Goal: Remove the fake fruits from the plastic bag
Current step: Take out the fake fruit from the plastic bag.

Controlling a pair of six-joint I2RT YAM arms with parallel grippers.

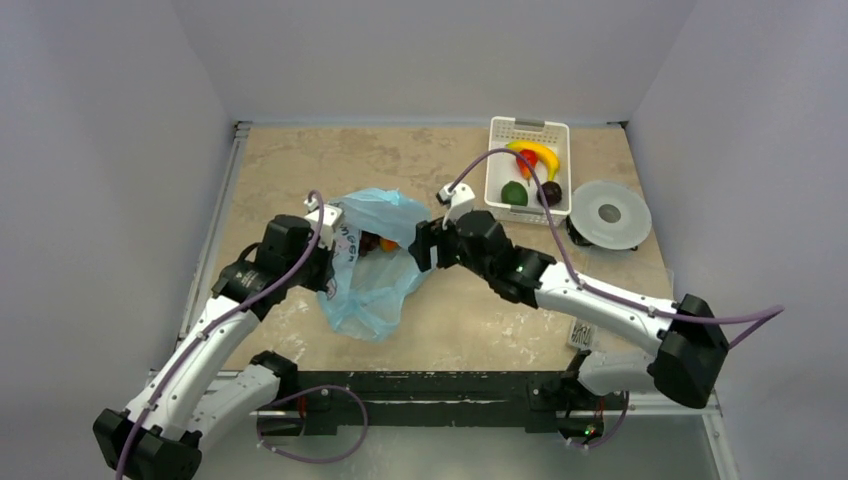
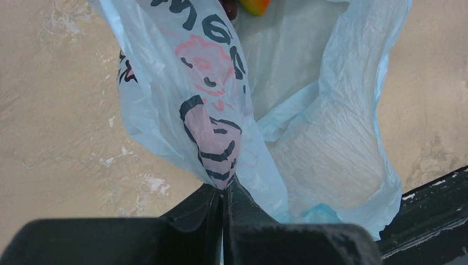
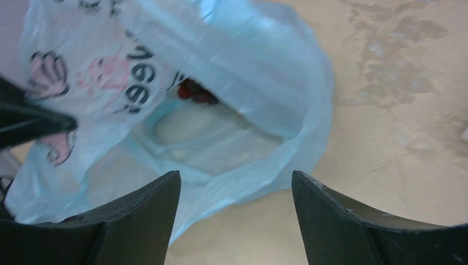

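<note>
The light-blue plastic bag (image 1: 372, 285) lies left of the table's middle with its mouth open toward the right. My left gripper (image 1: 335, 238) is shut on the bag's printed side (image 2: 212, 127), pinching the film at its fingertips (image 2: 223, 187). Inside the mouth show a dark red grape bunch (image 1: 369, 243) and a red-orange fruit (image 1: 389, 244). The left wrist view cuts them off at its top edge (image 2: 253, 4). My right gripper (image 1: 420, 246) is open and empty just outside the bag's mouth (image 3: 221, 138). The grapes (image 3: 196, 91) lie beyond the gap between its fingers (image 3: 235, 179).
A white slotted basket (image 1: 497, 150) at the back right holds a banana (image 1: 541, 155), a red fruit (image 1: 527, 161), a green fruit (image 1: 514, 193) and a dark fruit (image 1: 549, 192). A round grey dish (image 1: 610, 213) stands right of it. A black rail (image 1: 430, 385) runs along the near edge.
</note>
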